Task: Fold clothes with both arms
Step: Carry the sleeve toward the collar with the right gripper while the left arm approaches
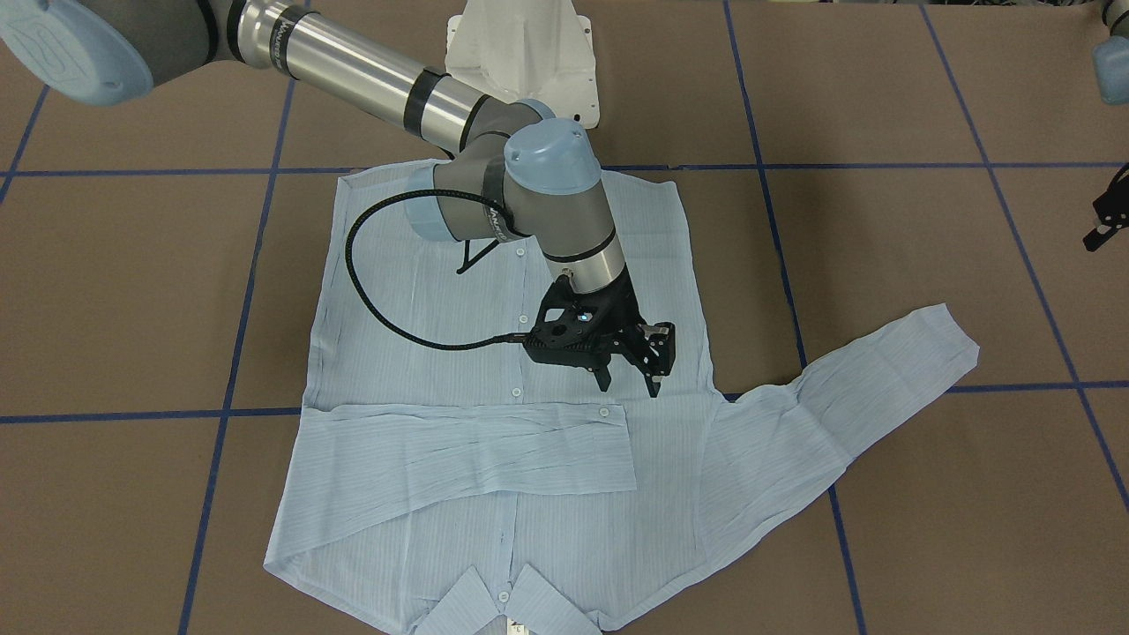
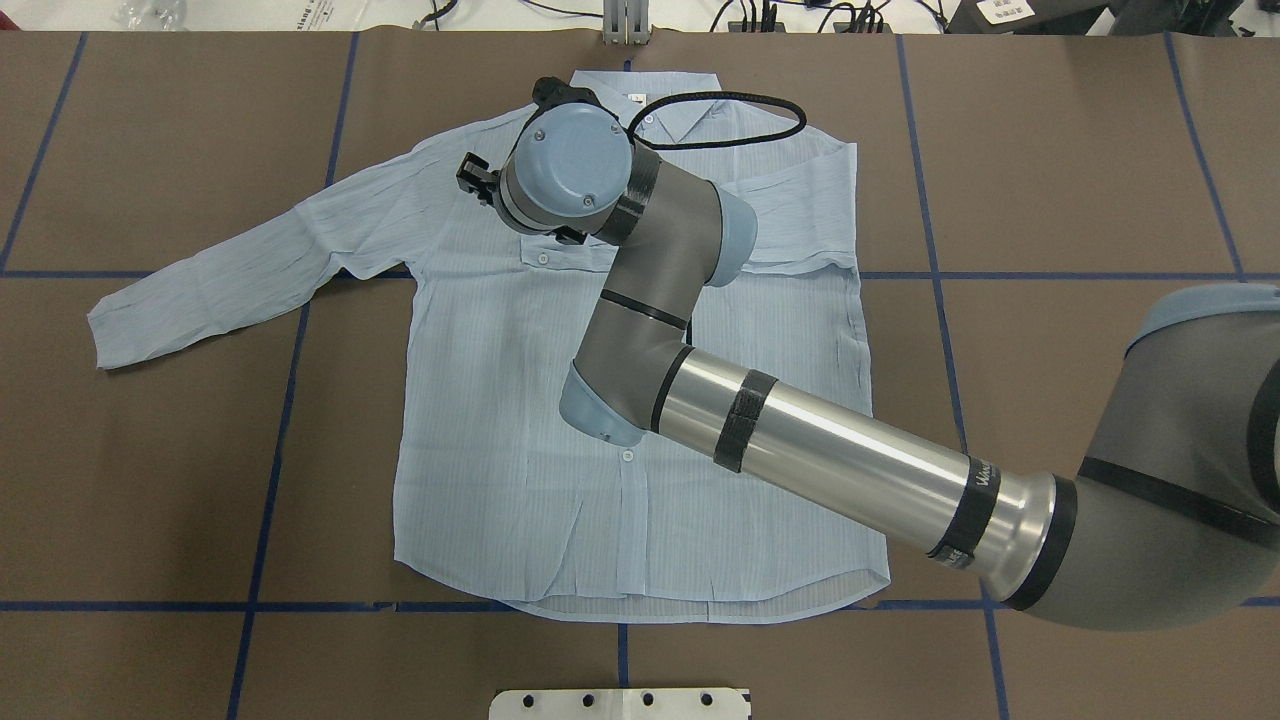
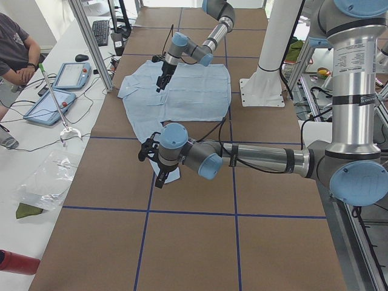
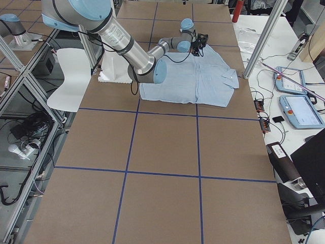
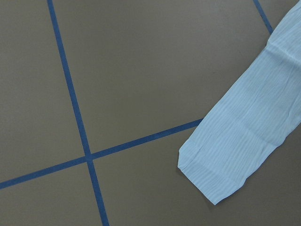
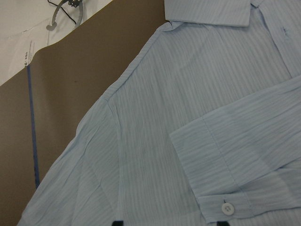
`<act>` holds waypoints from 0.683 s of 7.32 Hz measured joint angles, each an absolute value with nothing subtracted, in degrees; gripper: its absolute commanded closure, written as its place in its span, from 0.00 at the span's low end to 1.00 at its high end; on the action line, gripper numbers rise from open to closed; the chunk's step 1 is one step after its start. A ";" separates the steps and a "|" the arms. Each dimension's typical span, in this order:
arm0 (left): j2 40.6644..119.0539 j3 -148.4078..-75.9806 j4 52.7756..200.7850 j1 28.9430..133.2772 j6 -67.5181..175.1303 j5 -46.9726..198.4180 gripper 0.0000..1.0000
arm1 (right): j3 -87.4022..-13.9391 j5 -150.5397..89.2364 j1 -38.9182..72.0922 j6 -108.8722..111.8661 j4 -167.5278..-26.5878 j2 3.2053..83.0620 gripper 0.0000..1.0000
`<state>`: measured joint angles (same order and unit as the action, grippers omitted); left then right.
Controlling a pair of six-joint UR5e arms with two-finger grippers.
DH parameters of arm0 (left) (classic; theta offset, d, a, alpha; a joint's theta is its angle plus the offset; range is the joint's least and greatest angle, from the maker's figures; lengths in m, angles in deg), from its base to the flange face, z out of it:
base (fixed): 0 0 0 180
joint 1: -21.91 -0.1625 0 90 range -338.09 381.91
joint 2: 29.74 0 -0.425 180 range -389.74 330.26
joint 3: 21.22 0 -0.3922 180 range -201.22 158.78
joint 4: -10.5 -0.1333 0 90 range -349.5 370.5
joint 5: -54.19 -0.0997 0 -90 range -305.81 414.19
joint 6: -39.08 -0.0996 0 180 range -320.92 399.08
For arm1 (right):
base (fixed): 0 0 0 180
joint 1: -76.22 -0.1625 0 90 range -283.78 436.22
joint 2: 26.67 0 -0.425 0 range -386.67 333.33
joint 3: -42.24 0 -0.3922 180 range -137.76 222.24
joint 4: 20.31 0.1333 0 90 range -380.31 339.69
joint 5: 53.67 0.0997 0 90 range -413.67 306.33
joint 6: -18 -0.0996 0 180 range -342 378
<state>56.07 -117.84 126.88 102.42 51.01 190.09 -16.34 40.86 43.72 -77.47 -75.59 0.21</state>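
Observation:
The pale-blue striped shirt [image 1: 441,300] lies flat and buttoned on the brown table, with its collar [image 1: 503,604] at the far side from the robot. One sleeve [image 1: 467,445] is folded across the chest. The other sleeve [image 1: 882,379] lies stretched out sideways. My right gripper [image 1: 628,381] hangs open and empty just above the chest, beside the folded sleeve's cuff [image 6: 235,188]. My left gripper [image 1: 1104,219] shows only partly at the frame edge, but it is wide open. It hovers near the outstretched sleeve's cuff [image 5: 221,174].
The white pedestal base [image 1: 520,53] stands behind the shirt's hem. Blue tape lines [image 1: 265,265] cross the brown table. An operator [image 3: 15,51] sits at a side bench with tablets [image 3: 48,106] beyond the collar end.

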 measured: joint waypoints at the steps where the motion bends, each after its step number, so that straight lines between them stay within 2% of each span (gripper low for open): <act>1: 58.34 -115.13 127.35 100.31 56.43 189.97 0.00 | -16.59 40.67 43.72 -79.00 -76.06 0.00 0.01; 2: 61.07 -111.33 128.91 97.83 62.45 189.90 0.00 | -19.12 40.74 43.64 -80.93 -78.43 0.87 0.01; 3: 63.64 -106.92 131.69 95.70 68.02 189.84 0.00 | -25.38 40.95 43.58 -81.84 -83.65 3.69 0.01; 5: 66.98 -98.61 140.21 91.26 76.29 189.68 0.11 | -44.46 41.38 43.13 -81.97 -93.34 15.51 0.01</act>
<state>66.98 -98.61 140.21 91.26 76.29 189.68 -44.46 41.38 43.13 -81.97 -93.34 15.51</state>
